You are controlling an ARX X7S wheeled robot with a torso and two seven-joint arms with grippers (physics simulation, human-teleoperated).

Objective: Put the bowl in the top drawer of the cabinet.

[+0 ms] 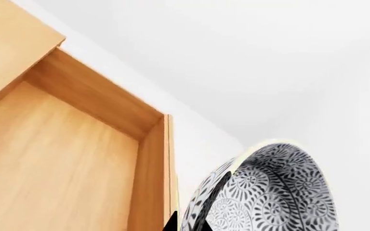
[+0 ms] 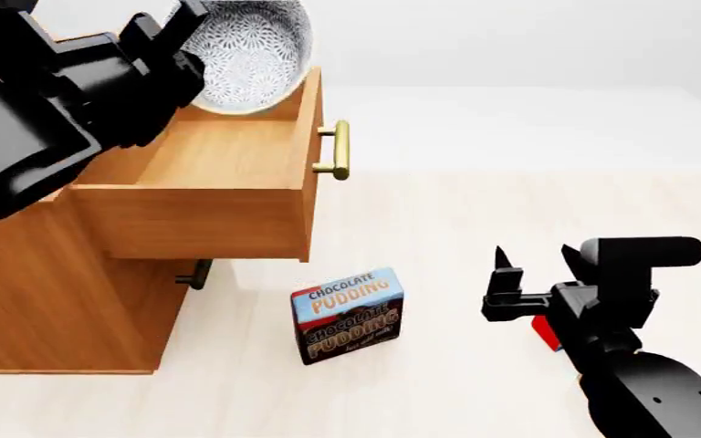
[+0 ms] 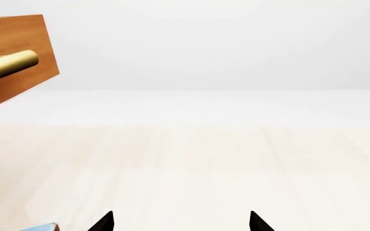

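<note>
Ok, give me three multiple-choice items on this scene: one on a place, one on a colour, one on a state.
1. Where is the bowl?
A. on the floor
B. held over the open top drawer
C. on the pudding box

2. What colour is the drawer's handle?
A. brass
B. black
C. white

3. How is the right gripper?
A. shut on the box
B. shut on nothing
C. open, empty

Answers: 1 B, the left gripper holds its rim above the pulled-out drawer; 2 A, the bar shines yellow-gold; 3 C, its jaws stand apart with only floor between them.
</note>
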